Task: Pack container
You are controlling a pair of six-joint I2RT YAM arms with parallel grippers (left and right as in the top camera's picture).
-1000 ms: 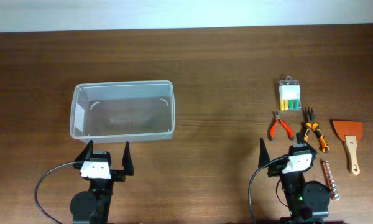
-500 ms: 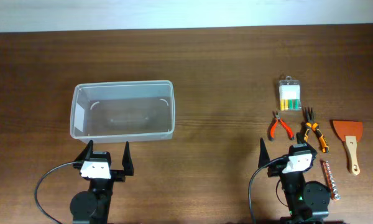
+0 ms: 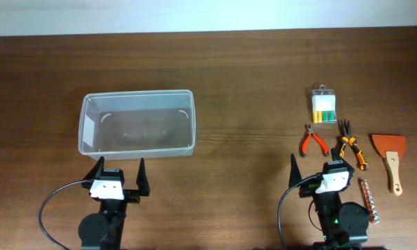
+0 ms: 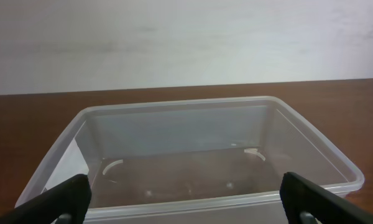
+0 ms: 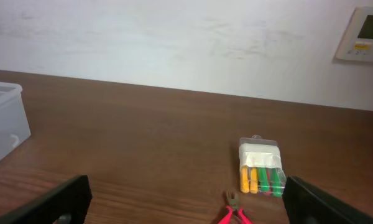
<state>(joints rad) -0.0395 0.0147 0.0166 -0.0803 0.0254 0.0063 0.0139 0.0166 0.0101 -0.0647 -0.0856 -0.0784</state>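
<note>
— Container (image 3: pixel 137 123)? Sitting empty on the left half of the table (image 3: pixel 250 83), just ahead of the left gripper (image 3: pixel 119 168), with jaws spread wide, holding nothing.
— And the right gripper (image 3: pixel 322 167)?
— Also gaping wide and bare, near the red pliers (image 3: pixel 311 141) and orange pliers (image 3: pixel 350 149).
— Best approach?
— Probably start with the red pliers: descend straight, straddle them mid-length, close firmly, lift clear before crossing toward the container.

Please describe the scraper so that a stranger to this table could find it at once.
On the brown table, right of the clear container, lies a group of small tools. The scraper is the rightmost one, beside the orange-and-black pliers. Only it has a wide flat blade and pale wooden handle.
</note>
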